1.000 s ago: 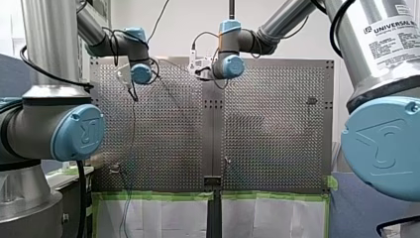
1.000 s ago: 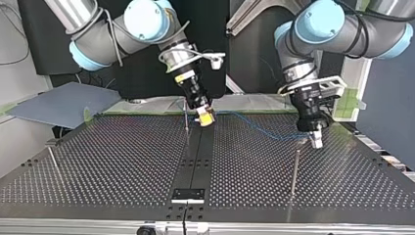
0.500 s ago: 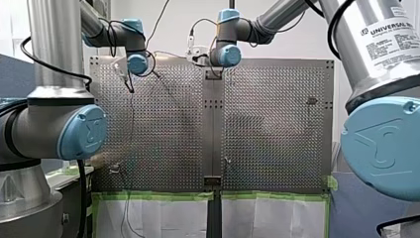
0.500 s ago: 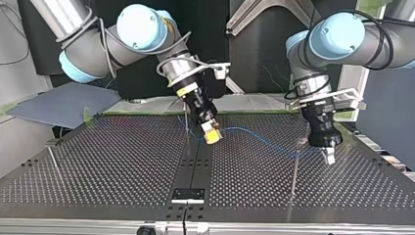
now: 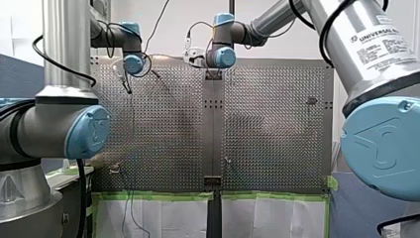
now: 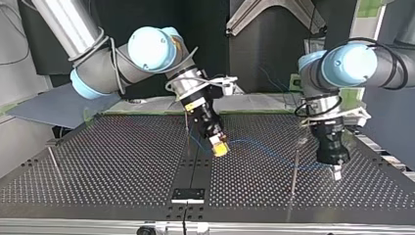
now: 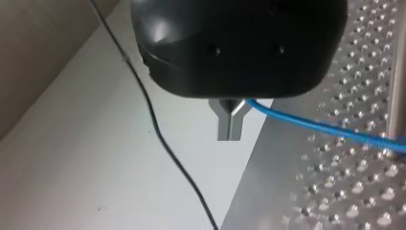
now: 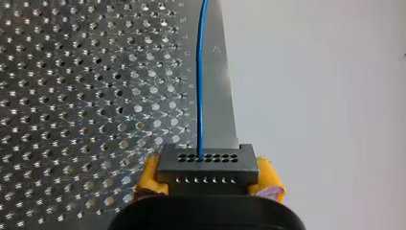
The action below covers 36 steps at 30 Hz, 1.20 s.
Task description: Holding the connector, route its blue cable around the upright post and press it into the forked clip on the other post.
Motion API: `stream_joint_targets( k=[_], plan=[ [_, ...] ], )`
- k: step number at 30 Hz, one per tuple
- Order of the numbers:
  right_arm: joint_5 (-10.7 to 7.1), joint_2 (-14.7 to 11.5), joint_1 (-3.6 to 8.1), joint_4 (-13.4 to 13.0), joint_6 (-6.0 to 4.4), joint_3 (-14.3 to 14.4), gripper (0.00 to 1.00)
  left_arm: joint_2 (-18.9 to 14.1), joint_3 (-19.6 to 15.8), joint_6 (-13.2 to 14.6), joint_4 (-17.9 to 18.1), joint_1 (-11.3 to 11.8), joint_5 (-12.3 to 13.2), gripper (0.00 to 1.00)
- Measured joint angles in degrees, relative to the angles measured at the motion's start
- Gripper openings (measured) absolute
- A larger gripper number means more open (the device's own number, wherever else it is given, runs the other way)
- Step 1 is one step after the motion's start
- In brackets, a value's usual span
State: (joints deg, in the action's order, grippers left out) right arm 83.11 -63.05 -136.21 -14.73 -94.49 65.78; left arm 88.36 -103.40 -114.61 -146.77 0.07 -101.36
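A dark metal table (image 6: 107, 161), drilled with a tight regular grid of holes, fills the top view, with black panels behind the arms. The connector (image 8: 207, 168) is a small matt black block, rectangular, with two rows of tiny holes across its face. My right gripper (image 6: 219, 147) has it clenched between its yellow pads (image 8: 269, 181), well above the table. From the connector's face rises the blue cable (image 8: 200, 76), thin, round and smooth-jacketed. In the top view it runs from the connector in a shallow, sagging line to my left gripper (image 7: 230, 125), whose two metal fingers (image 7: 224, 129) are pinched together on it below the black body. One thin metal post (image 6: 187, 125) stands near the connector, to its left in the top view. A second (image 6: 294, 171) stands well apart from the connector, close to my left gripper. Its top may carry the forked clip, but it is too small there to be sure. The cable looks light and limp, so I judge it will follow wherever it is led and droop between the two holds. Its slick jacket could slide through bare metal fingers. The rigid connector is best held by its flat sides, as it is here. The spot where the cable enters it looks the weakest, so hard pulls there seem risky.
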Motion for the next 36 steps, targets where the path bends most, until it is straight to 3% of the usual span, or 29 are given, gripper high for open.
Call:
stream_joint_targets(
  k=[7,14,26,36],
  plan=[
    [-0.32,0.8,0.32,-0.2,-0.03,-4.0,0.00,1.4,0.1,-1.3,0.2,3.9,4.3,0.00],
    [-1.34,2.7,0.30,-0.2,-0.07,-6.9,0.00,2.9,0.3,-1.4,0.2,4.5,6.7,0.00],
    [-1.45,5.7,-0.04,-0.2,-0.06,-7.6,0.00,6.8,1.5,-1.6,0.5,5.2,9.2,0.00],
    [-1.49,9.3,0.60,-0.6,-0.10,-7.6,0.00,7.8,1.9,-1.8,0.7,5.8,10.5,0.00]
  ],
)
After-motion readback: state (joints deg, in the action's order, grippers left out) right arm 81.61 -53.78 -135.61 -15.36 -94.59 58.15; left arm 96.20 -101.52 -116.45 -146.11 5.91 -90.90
